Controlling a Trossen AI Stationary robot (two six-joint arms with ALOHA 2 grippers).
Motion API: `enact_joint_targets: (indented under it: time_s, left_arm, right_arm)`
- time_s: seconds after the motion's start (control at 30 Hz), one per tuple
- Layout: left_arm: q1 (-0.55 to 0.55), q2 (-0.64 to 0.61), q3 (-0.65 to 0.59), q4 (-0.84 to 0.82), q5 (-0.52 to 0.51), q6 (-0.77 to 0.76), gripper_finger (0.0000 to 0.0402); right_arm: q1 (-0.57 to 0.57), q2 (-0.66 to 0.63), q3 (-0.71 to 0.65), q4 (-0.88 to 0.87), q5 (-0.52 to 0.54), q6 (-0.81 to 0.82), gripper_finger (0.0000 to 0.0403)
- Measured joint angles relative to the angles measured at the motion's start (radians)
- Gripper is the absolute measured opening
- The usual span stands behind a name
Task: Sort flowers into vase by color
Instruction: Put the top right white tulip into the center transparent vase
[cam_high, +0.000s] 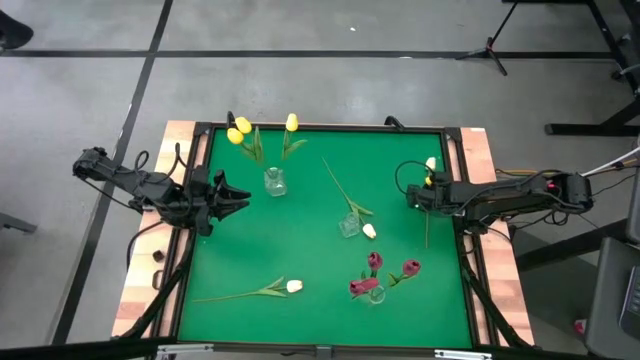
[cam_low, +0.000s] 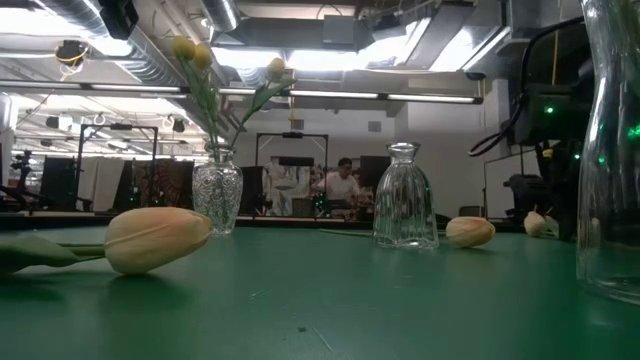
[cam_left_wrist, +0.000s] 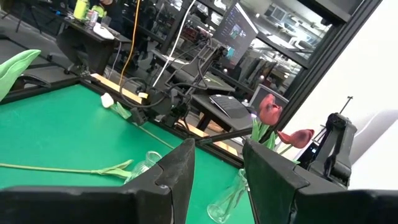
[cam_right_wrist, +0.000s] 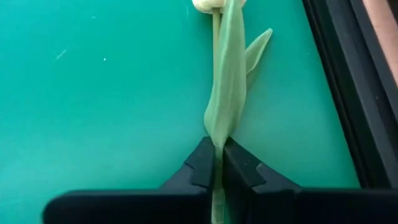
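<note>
At the green worktop's (cam_high: 300, 250) right edge, the right hand (cam_right_wrist: 216, 163) pinches the thin green stem of a cream-white artificial tulip (cam_right_wrist: 225, 93) lying flat on the felt, fingers closed tight around it. The left hand (cam_left_wrist: 217, 165) waits at the left edge, fingers spread and holding nothing.

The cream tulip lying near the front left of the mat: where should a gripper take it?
Grip the cream tulip mid-stem, just behind the leaves, coming straight down from above. It lies flat with a thin stem running left from the head, so fingers should straddle the stem crosswise; the head is soft.
</note>
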Motion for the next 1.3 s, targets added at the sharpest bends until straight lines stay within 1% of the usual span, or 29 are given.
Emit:
enact_joint_targets:
  time_s: [0.1, 0.2, 0.3, 0.43, 0.53, 0.63, 0.77, 0.9, 1.0, 1.1, 1.23, 1.3]
  left_arm:
    - [0.000, 0.000, 0.000, 0.000, 0.000, 0.000, 0.0135]
    - [0.000, 0.000, 0.000, 0.000, 0.000, -0.001, 0.0135]
    - [0.000, 0.000, 0.000, 0.000, 0.000, 0.000, 0.0135]
    - [0.000, 0.000, 0.000, 0.000, 0.000, 0.000, 0.0135]
    - [0.000, 0.000, 0.000, 0.000, -0.001, -0.001, 0.0135]
    - [0.000, 0.000, 0.000, 0.000, -0.001, -0.001, 0.0135]
    - [0.000, 0.000, 0.000, 0.000, -0.002, -0.001, 0.0135]
    - [0.000, 0.000, 0.000, 0.000, -0.002, 0.000, 0.0135]
    - [0.000, 0.000, 0.000, 0.000, -0.002, 0.000, 0.0135]
    - [0.000, 0.000, 0.000, -0.003, -0.002, 0.000, 0.0135]
    - [0.000, 0.000, 0.000, -0.004, -0.013, 0.007, 0.0135]
    - [0.000, 0.000, 0.000, -0.005, -0.027, 0.007, 0.0135]
  right_arm:
    - [0.000, -0.001, 0.012, 0.032, 0.004, -0.029, 0.0008]
    - [0.001, -0.001, 0.049, 0.097, -0.011, -0.051, 0.0011]
    - [0.001, -0.001, 0.063, 0.142, 0.034, -0.119, 0.0006]
    - [0.001, -0.002, 0.097, 0.259, 0.093, -0.203, 0.0007]
    - [0.001, -0.002, 0.129, 0.354, 0.123, -0.308, 0.0004]
    - [0.002, -0.002, 0.153, 0.485, 0.141, -0.457, 0.0005]
    - [0.002, -0.002, 0.171, 0.741, 0.139, -0.669, 0.0004]
    - [0.002, -0.002, 0.171, 1.022, 0.050, -0.888, 0.0004]
    - [0.018, -0.003, 0.171, 1.147, -0.019, -0.996, 0.0003]
    - [0.056, -0.003, 0.169, 1.268, -0.051, -1.091, 0.0004]
    - [0.125, -0.002, 0.125, 1.554, -0.153, -1.267, 0.0004]
    - [0.151, -0.002, 0.089, 1.693, -0.194, -1.325, 0.0003]
